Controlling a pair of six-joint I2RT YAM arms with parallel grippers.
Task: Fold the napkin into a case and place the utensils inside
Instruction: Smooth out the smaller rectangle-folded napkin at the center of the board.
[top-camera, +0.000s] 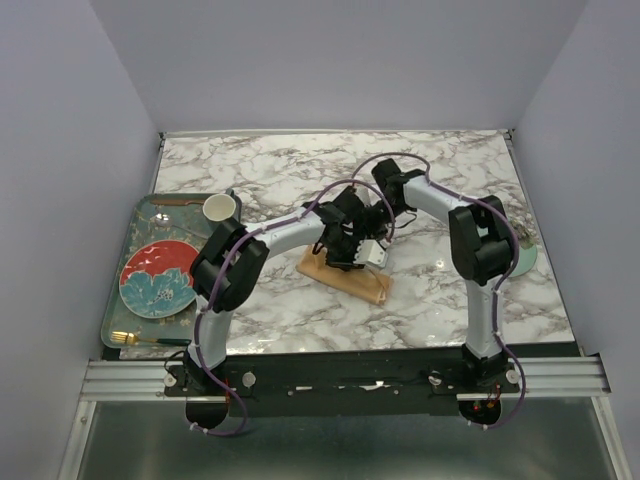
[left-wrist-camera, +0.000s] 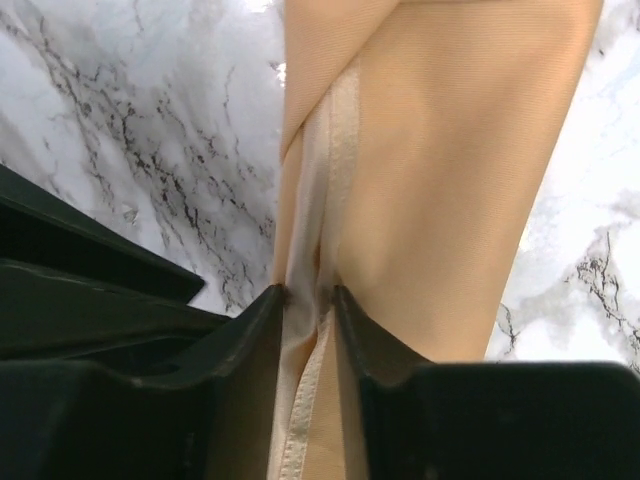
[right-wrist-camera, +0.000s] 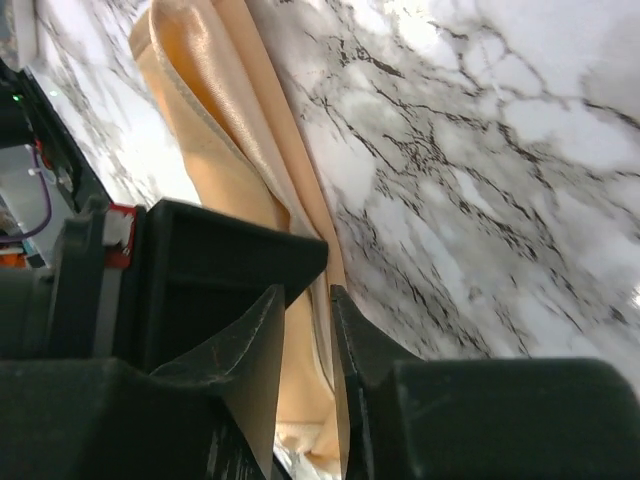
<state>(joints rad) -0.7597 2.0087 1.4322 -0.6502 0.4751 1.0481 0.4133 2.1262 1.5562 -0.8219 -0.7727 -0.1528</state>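
The napkin (top-camera: 345, 278) lies in the middle of the marble table (top-camera: 300, 160), folded into a narrow peach-orange strip that runs slantwise, and both of my arms meet over its far-left part. In the left wrist view the strip shows several layers with a pale hemmed edge along it. This hem goes directly between the fingertips of my left gripper (left-wrist-camera: 310, 300). The jaws stand a little apart and the cloth fills the gap, but I cannot tell if they press it or only stand around it. My right gripper (right-wrist-camera: 308, 295) is low over one long side of the strip. Its jaws also have a small gap, and shiny cloth is visible through the gap and below it. Whether this cloth is pinched I cannot tell either. Well apart from the napkin, at the left edge of the table, is a grey patterned tray (top-camera: 135, 205). On it are a red and blue plate (top-camera: 158, 278), a small white cup (top-camera: 220, 208) at the far end, and a gold fork (top-camera: 135, 338) at the near end. A pale green plate (top-camera: 527, 258) sits at the right edge of the table.
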